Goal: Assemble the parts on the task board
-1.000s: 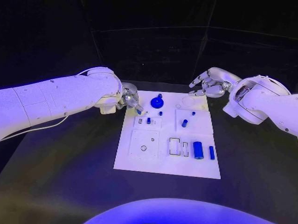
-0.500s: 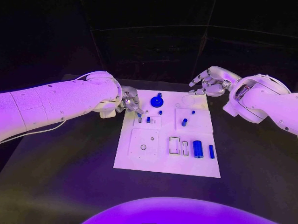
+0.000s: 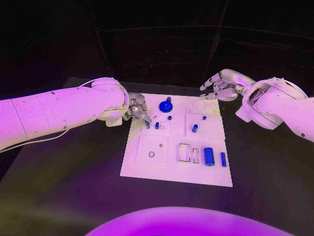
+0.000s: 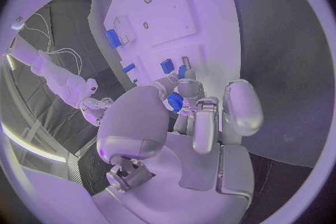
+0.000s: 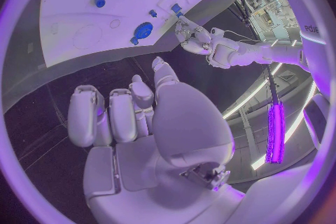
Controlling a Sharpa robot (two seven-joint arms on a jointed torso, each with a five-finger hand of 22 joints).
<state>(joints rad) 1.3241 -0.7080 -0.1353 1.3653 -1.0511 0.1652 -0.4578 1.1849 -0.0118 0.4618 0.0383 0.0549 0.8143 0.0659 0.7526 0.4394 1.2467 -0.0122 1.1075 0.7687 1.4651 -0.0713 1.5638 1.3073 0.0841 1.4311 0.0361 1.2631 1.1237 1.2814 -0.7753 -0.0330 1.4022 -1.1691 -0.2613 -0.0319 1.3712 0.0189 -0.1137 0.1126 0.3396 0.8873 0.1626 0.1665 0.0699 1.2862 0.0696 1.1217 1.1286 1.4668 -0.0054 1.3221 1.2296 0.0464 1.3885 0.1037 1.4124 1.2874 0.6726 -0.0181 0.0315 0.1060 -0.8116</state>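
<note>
Head view: the left hand (image 3: 136,109) is positioned at the far left edge of the task board (image 3: 177,172), slightly lower and nearer the small recesses than it was one second ago. A small blue part (image 4: 175,102) is pinched between its fingertips in the left wrist view — just above the board surface, beside two blue pieces already standing there. Insertion is judged to be under way, not yet completed. The right hand (image 3: 220,87) has remained beyond the far right corner, fingers loosely apart, nothing held. The blue knob (image 3: 165,105), the large blue cylinder (image 3: 208,157) and the other pieces are unmoved — most of the assembly is still outstanding.
</note>
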